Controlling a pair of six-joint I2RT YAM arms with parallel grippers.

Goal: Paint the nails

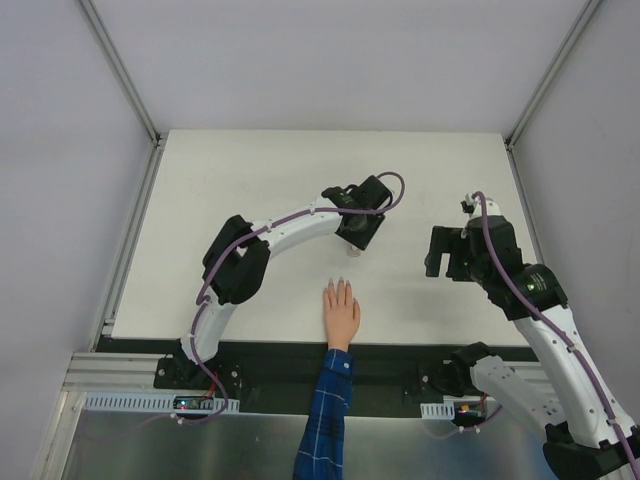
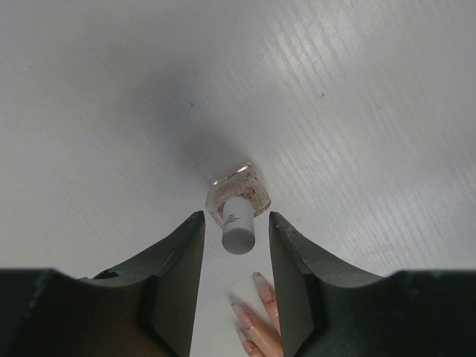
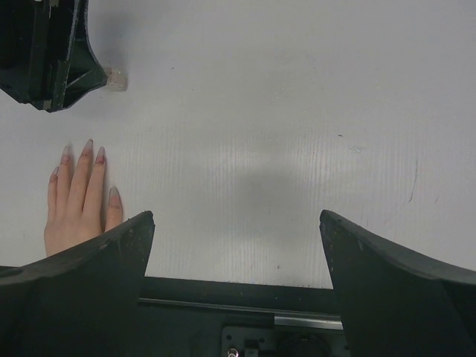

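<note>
"Noting big to small: white table [image 1: 250, 180], matte, faintly ribbed. Mannequin hand [image 1: 341, 312] flat at the near edge, blue plaid sleeve [image 1: 328, 420], fingers pointing away."

"Right gripper [image 3: 236, 216]?"

"Spread wide, empty, hovering well right of the hand. Left gripper [image 2: 236, 216] straddling the polish bottle [image 2: 239, 186] — jaws apart, gaps either side of the white cap [image 2: 238, 232], nothing gripped yet."

"Advice for the pinch?"

"Centre on the cap, squeeze evenly, keep vertical. Smooth cylinder, probably slippery; squat speckled glass base, likely easy to tip."

"Nails [image 3: 87, 147]?"

"Long, tapered, pale pink — on the fingertips, just short of the bottle."
</note>
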